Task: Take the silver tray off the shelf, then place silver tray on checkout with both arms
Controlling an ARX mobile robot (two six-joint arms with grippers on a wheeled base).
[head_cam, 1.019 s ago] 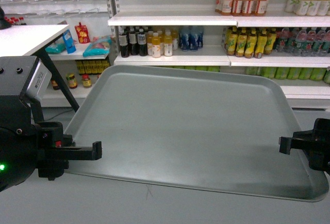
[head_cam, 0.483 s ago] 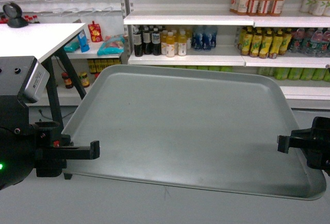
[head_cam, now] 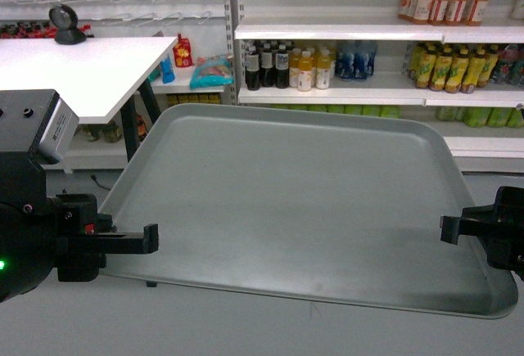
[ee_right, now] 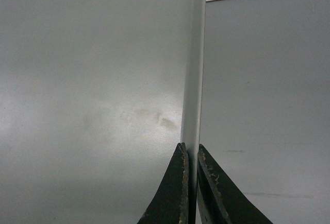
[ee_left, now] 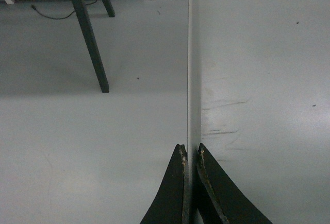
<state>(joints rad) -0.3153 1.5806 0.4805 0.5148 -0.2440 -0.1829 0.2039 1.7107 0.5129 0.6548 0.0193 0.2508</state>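
The silver tray [head_cam: 286, 200] hangs level in the air in front of me, held at both short sides. My left gripper [head_cam: 151, 239] is shut on its left rim; in the left wrist view the rim [ee_left: 193, 80] runs between the closed fingers of that gripper [ee_left: 190, 152]. My right gripper [head_cam: 446, 231] is shut on the right rim, and the right wrist view shows the tray [ee_right: 93, 80] beside that gripper [ee_right: 190, 149]. The white checkout [head_cam: 74, 69] stands at the far left. A white shelf [head_cam: 344, 33] with bottles lies behind the tray.
A small round black device [head_cam: 65, 24] sits on the checkout top. Its dark legs [ee_left: 87, 33] stand on the grey floor left of the tray, with a cable [ee_left: 56, 14] beyond. Bottles [head_cam: 303, 69] and snack packs [head_cam: 211, 69] fill the shelves.
The shelves and the checkout have slid to the right in the head view, and more of the checkout top shows. The tray and both grippers keep their places in the view.
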